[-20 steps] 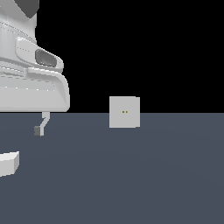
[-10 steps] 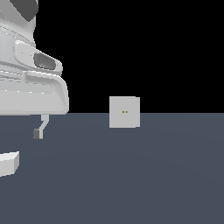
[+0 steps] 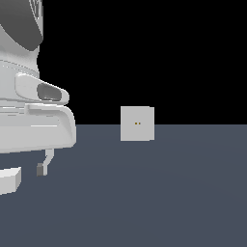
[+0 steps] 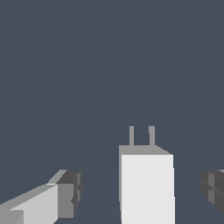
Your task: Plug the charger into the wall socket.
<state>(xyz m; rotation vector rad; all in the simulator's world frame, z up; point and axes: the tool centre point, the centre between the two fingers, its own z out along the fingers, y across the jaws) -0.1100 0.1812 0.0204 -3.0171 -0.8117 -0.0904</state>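
The charger (image 4: 146,186) is a small off-white block lying on the dark floor, with its two prongs (image 4: 141,135) pointing away from the wrist camera. My gripper (image 4: 142,190) is open and straddles it. One finger (image 4: 65,194) and the other finger (image 4: 213,186) each stand clear of the block's sides. In the exterior view the charger (image 3: 9,179) shows at the left edge, with one finger (image 3: 42,165) just beyond it under the white hand. The wall socket (image 3: 137,123), a light-grey upright plate with two yellowish holes, stands farther back, right of the arm.
The arm's large white body (image 3: 29,116) fills the exterior view's upper left. A flat dark grey floor (image 3: 159,193) runs from the charger to the socket.
The hand and its finger have come down toward the floor beside the charger. The charger and the socket have not moved.
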